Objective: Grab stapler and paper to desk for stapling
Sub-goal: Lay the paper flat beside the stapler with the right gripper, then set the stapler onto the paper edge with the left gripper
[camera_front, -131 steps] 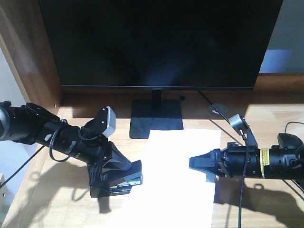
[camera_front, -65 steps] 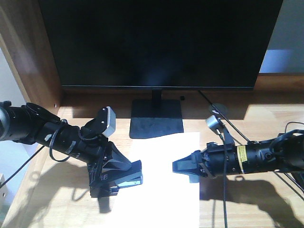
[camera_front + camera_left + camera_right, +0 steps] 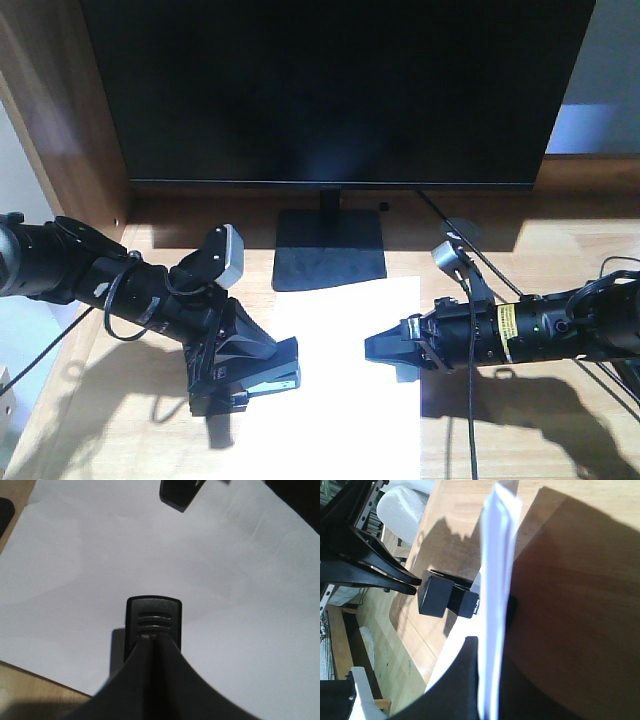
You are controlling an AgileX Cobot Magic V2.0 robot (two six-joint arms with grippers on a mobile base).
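Front-facing view: stapler lies sideways, nose over paper, toward right gripper.

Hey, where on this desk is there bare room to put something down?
Bare desk lies between the side panel and the monitor stand, and at the front-left corner beside the left claw. The middle is crowded: stapler, paper and right claw meet there.

The left arm is stretched in from the left, its end effector angled downward and clamped on the stapler. The right arm is held level, its end effector pinched on the paper.
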